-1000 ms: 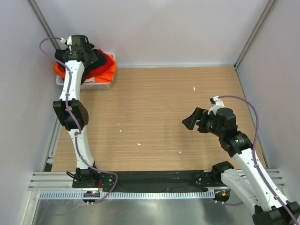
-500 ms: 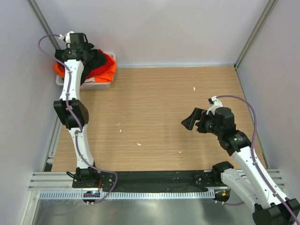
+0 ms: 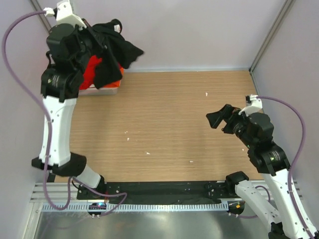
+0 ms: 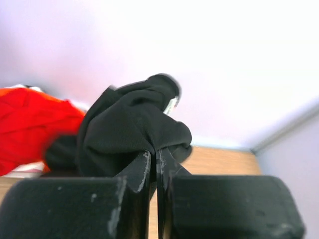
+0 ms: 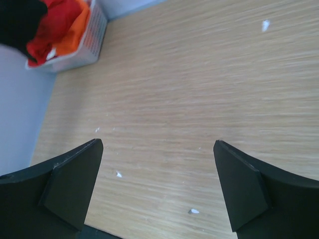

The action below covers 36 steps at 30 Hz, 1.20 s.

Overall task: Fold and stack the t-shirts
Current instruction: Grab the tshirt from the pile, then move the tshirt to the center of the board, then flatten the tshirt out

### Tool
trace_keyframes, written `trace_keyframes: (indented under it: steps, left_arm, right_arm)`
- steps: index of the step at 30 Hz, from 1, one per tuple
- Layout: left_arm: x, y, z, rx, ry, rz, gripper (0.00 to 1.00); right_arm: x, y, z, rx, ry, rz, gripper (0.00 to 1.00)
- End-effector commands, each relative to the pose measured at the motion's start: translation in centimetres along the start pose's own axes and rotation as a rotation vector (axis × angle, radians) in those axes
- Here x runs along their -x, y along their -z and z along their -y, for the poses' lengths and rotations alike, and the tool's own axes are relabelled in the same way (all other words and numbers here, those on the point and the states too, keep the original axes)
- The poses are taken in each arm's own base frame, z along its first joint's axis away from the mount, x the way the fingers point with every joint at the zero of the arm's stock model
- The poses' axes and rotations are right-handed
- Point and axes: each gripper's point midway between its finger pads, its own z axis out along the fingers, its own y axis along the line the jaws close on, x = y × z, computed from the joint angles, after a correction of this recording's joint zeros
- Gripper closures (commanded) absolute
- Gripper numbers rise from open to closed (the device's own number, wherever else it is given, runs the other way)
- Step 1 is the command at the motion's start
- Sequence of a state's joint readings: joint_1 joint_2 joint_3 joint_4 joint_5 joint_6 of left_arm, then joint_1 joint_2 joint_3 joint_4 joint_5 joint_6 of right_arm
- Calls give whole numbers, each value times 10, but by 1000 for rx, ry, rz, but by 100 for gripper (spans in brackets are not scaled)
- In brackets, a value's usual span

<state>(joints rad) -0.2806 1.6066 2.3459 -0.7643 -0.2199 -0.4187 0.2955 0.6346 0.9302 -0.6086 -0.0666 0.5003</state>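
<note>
A wooden table (image 3: 179, 129) is enclosed by pale walls. The left arm (image 3: 55, 124) is raised high at the far left corner. The right arm (image 3: 264, 159) is held over the table's right side, well apart from all the cloth.

The black shirt (image 3: 112, 50) is gripped in a bunch and hung in the air above the tub (image 3: 102, 90), with its folds draped down in front of the back wall. The red shirt (image 3: 88, 69) is heaped in the tub, which is set in the far left corner against the wall. From the right wrist view, the orange shirt (image 5: 75, 30) is seen beside the red one in the same tub.

The left gripper (image 4: 153, 157) is clamped on the black shirt, its fingers pressed almost together with cloth pinched between them. The right gripper (image 5: 157, 144) is spread wide, nothing is held in it, and it is turned toward the table's left. A few white specks (image 3: 207, 93) are scattered on the wood.
</note>
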Motion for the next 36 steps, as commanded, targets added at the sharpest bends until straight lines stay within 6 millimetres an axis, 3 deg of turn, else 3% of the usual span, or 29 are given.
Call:
trace_keyframes:
  steps: [1,2,3,4,6,8,9,12,13,15,16,17,18,19,20,21,22,23,26,30,32,36]
  left_arm:
    - [-70,0,34,-100,-65,-198,98]
    - [-101,2,40,-118,-84,-291,92]
    - [-120,6,50,-151,-95,-352,62]
    - [-162,11,61,-164,-142,-475,36]
    - [-202,21,67,-135,-214,-580,1]
    - [-236,31,58,-68,-252,-682,0]
    - [-262,41,54,-46,-286,-740,0]
    - [-274,63,55,-59,-219,-735,0]
    - [-303,74,41,-39,-230,-797,0]
    - [-293,89,40,-61,-131,-745,0]
    - [-316,99,23,-29,-136,-780,0]
    - [-318,104,16,-16,-124,-777,0]
    - [-315,116,10,-13,-96,-765,0]
    - [-318,121,2,5,-89,-768,0]
    - [-334,130,-12,38,-106,-803,0]
    - [-337,137,-18,48,-97,-809,0]
    - [-334,144,-22,55,-68,-802,0]
    - [-347,154,-33,78,-70,-831,0]
    - [-356,171,-40,84,6,-851,2]
    - [-396,198,-48,82,-1,-943,5]
    - [-409,206,-48,104,-17,-967,5]
    - [-433,229,-42,90,-74,-1010,5]
  right_arm:
    - [10,16,44,-273,-44,49,0]
    - [9,17,50,-314,-63,50,0]
    - [3,20,59,-362,-77,33,0]
    - [2,21,65,-400,-98,41,0]
    - [-2,23,69,-426,-104,24,0]
    - [-1,25,70,-440,-120,26,0]
    - [0,28,69,-441,-124,28,0]
    - [1,30,64,-410,-137,34,0]
    - [-4,28,64,-402,-141,28,0]
    - [-13,21,58,-355,-168,1,0]
    - [-28,15,61,-355,-175,-49,0]
    - [-39,9,60,-342,-183,-93,0]
    - [-67,-3,57,-306,-205,-204,0]
    - [-81,-8,57,-292,-216,-252,0]
    - [-93,-12,59,-293,-225,-286,0]
    - [-111,-16,63,-285,-245,-331,0]
    - [-117,-18,67,-296,-249,-339,0]
    - [-122,-19,69,-300,-255,-340,0]
    - [-139,-30,73,-301,-298,-368,0]
    - [-175,-52,83,-319,-346,-467,2]
    - [-187,-59,94,-358,-344,-499,6]
    - [-190,-75,104,-384,-332,-479,19]
